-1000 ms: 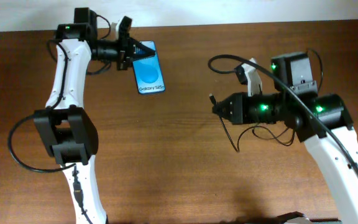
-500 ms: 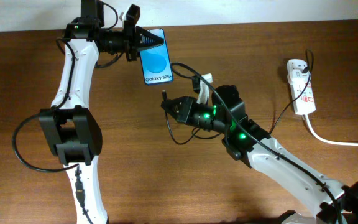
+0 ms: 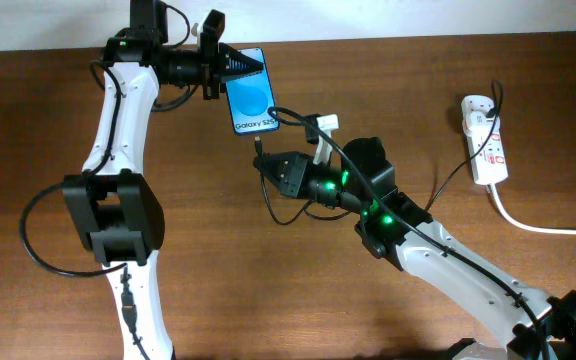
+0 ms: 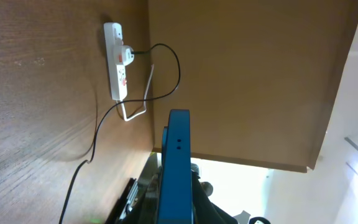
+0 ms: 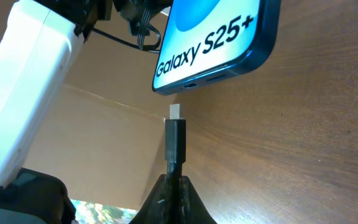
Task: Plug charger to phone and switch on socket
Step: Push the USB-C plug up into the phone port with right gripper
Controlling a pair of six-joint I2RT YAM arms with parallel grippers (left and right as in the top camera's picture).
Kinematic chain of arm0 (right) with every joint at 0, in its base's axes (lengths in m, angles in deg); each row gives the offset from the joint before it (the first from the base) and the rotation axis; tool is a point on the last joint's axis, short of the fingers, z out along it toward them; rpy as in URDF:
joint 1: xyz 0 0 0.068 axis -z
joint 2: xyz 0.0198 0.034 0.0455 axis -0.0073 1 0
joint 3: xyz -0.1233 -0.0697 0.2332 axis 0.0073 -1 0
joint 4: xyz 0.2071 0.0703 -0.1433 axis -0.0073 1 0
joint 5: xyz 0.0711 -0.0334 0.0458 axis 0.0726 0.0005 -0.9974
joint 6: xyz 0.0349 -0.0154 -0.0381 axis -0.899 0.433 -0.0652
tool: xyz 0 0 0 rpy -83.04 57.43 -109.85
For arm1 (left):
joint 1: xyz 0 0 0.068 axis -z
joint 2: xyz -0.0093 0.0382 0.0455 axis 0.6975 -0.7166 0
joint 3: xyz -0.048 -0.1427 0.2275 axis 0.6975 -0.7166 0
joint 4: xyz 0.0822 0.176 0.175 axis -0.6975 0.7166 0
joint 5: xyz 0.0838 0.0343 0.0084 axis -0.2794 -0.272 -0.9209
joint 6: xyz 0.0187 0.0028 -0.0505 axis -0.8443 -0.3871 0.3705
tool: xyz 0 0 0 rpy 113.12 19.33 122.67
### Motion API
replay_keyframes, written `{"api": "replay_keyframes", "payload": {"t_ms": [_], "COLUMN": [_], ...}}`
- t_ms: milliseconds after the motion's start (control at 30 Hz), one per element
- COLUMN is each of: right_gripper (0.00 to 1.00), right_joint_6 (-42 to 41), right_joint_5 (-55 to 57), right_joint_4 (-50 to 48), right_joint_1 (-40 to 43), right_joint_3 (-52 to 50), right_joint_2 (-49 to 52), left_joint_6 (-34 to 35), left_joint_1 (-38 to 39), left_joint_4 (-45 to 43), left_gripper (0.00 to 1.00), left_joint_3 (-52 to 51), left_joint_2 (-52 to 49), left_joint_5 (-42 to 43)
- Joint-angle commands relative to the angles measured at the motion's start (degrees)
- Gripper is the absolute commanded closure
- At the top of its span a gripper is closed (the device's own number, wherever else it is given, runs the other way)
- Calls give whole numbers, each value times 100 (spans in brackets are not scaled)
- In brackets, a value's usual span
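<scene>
The socket lies far right on the desk. Near the middle, the left pincer is clamped on the phone. The right pincer is clamped on the charger, whose tip sits just near the phone's port, not touching.

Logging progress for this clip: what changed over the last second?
The right gripper swung left, carrying the charger tip up to the bottom edge of the phone, not yet inserted. The left gripper shifted the phone slightly right. Both grips held; the socket stayed put.
</scene>
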Motion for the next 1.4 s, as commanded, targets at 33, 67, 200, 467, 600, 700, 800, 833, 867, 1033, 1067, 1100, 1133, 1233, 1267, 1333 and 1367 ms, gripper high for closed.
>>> {"api": "replay_keyframes", "payload": {"t_ms": [33,67,200,467,600,700,800,833,867,1033,1067,1100,1133,1233,1267,1333,1367], "right_gripper": [96,96,96,96,96,96,96,96,96,96,96,96,96,96,96,96,96], "right_joint_6": [103,101,72,57,57,57,57,57,57,55,55,55,55,55,55,50,50], "right_joint_5": [13,11,7,61,74,70,68,68,59,28,4,-20,-33,-37,-37,-37,-39], "right_joint_4": [4,7,76,66,61,44,44,44,46,55,70,72,81,109,125,201,201], "right_joint_1": [-46,-46,9,35,142,271,271,271,271,249,247,247,249,247,247,247,243], "right_joint_3": [42,42,42,42,44,44,42,42,44,42,42,42,42,42,42,42,42], "right_joint_2": [-22,-22,-22,-22,-22,-22,-22,-22,-22,-22,-22,-22,-22,-22,-22,-22,-22], "left_joint_6": [72,74,72,4,4,4,4,4,7,7,7,7,7,7,7,7,7], "left_joint_1": [-9,-9,-9,46,46,46,46,48,57,133,142,142,142,142,142,142,142], "left_joint_4": [-7,-4,15,13,15,15,15,15,13,13,13,13,13,13,13,11,11], "left_gripper": [100,100,100,100,100,100,100,100,100,100,100,100,100,100,100,100,100], "left_joint_3": [59,59,59,57,59,59,59,59,57,59,59,59,59,59,59,59,59], "left_joint_2": [28,28,28,28,28,28,28,28,28,28,28,28,28,28,28,28,28], "left_joint_5": [151,151,256,280,284,282,278,247,214,142,129,129,129,61,59,35,15]}}
